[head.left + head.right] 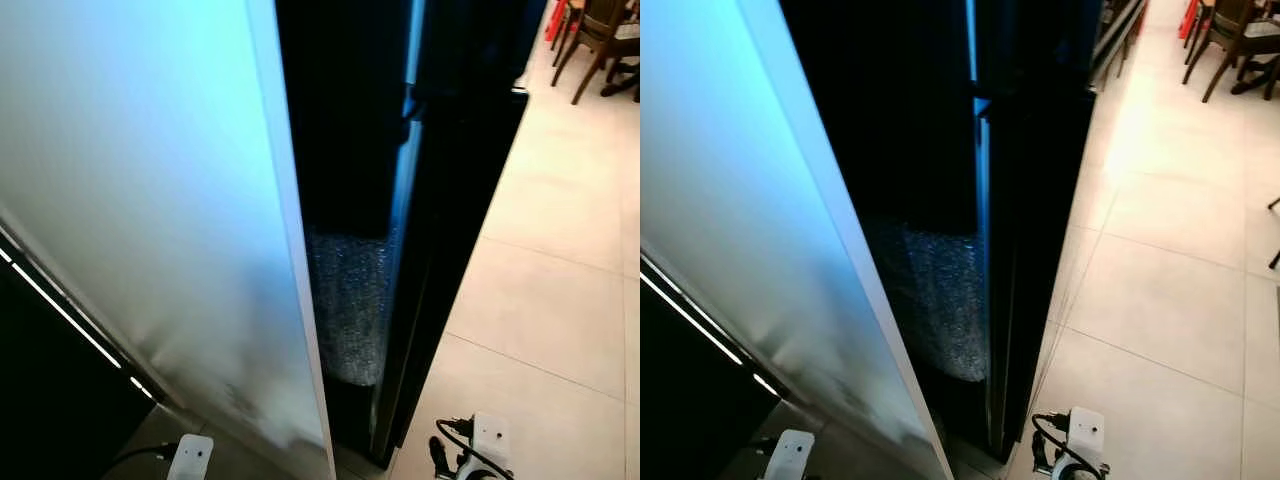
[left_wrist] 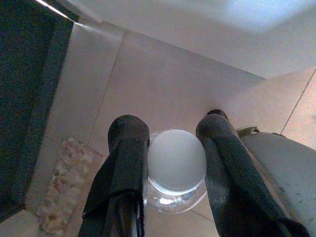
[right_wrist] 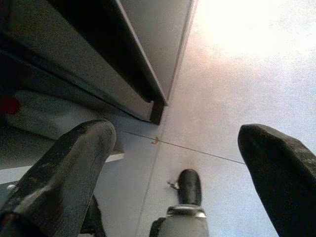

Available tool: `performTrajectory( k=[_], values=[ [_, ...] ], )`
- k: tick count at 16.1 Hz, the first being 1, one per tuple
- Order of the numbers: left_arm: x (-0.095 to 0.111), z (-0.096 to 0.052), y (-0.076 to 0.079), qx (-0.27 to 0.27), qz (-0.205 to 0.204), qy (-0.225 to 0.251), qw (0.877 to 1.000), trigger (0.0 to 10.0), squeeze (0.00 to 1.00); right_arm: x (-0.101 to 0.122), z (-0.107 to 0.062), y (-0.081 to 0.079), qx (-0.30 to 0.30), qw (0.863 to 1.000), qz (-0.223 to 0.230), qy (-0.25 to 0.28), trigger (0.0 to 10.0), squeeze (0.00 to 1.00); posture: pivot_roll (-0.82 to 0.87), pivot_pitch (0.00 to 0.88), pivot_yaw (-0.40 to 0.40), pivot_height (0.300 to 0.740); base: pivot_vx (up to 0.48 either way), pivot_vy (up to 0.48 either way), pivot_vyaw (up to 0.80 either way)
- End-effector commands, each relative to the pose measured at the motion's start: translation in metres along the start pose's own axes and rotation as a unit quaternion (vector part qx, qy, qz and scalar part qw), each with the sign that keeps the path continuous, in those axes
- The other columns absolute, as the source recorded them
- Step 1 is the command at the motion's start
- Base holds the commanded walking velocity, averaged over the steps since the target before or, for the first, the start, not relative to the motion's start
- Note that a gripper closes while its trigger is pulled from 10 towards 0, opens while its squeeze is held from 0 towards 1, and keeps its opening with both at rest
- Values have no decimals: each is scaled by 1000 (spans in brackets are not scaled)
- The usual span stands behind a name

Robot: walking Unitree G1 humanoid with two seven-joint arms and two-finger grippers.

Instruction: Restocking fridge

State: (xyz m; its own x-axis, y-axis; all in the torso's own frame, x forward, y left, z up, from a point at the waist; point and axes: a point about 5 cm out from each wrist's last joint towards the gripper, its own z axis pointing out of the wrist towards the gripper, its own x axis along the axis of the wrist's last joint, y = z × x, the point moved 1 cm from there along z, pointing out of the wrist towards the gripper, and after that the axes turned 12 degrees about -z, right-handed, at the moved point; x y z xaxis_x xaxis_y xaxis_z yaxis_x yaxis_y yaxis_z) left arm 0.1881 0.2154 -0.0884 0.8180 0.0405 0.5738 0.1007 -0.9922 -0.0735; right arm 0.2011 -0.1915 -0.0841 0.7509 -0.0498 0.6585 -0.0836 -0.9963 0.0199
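The head views look steeply down the side of a tall black fridge [image 1: 470, 220], whose dark body runs from the top of the frame toward the pale tiled floor [image 1: 560, 320]. A wide white panel [image 1: 150, 200], lit bluish, stands just to the robot's left of the fridge; whether it is the fridge's open door or a wall cannot be told. In the dark gap between the panel and the black body sits a grey, speckled, glittery surface [image 1: 345, 300], too dim to identify. At the far end of the floor, wooden chairs [image 1: 600, 40] stand well apart from the fridge. Low in the head views, the white wrist parts of both arms show near the floor, one on each side. In the left wrist view, the left end effector [image 2: 175, 148] is closed on a clear plastic bottle [image 2: 176, 170] with a pale rounded cap, its two black fingers [image 2: 123, 163] pressed against either side of the bottle's neck, with floor tiles and a small speckled mat [image 2: 61, 185] beyond. In the right wrist view, the right end effector [image 3: 182, 163] is spread wide and holds nothing, its fingers [image 3: 69, 163] far apart; beyond them lie the floor, the dark lower edge of a cabinet or appliance [image 3: 133, 84], and the robot's dark foot [image 3: 189, 186].
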Motion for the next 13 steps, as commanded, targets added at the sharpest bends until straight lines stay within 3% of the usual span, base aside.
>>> performTrajectory(
  k=[1, 3, 6, 13],
  values=[
    [-5, -1, -4, 0, 12, -8, 1000, 10000, 0, -3, -1, -4, 13, 1000, 4, -1, 10000, 0, 31, 22, 72, 740, 0, 0, 0],
    [-2, 0, -3, -3, 14, -4, 1000, 10000, 0, -3, 0, -3, 9, 1000, -16, -15, 10000, 0, 22, 5, 74, 740, 0, 0, 0],
    [1, 0, -1, -1, 0, 2, 1000, 10000, 0, -6, 0, -1, -4, 999, -7, -40, 10000, 0, 44, 0, 64, 740, 0, 0, 0],
    [0, 0, 1, -2, -12, 0, 1000, 10000, 0, -5, 0, 1, -16, 999, -5, -34, 10000, 0, 55, 0, 55, 740, 0, 0, 0]
  ],
)
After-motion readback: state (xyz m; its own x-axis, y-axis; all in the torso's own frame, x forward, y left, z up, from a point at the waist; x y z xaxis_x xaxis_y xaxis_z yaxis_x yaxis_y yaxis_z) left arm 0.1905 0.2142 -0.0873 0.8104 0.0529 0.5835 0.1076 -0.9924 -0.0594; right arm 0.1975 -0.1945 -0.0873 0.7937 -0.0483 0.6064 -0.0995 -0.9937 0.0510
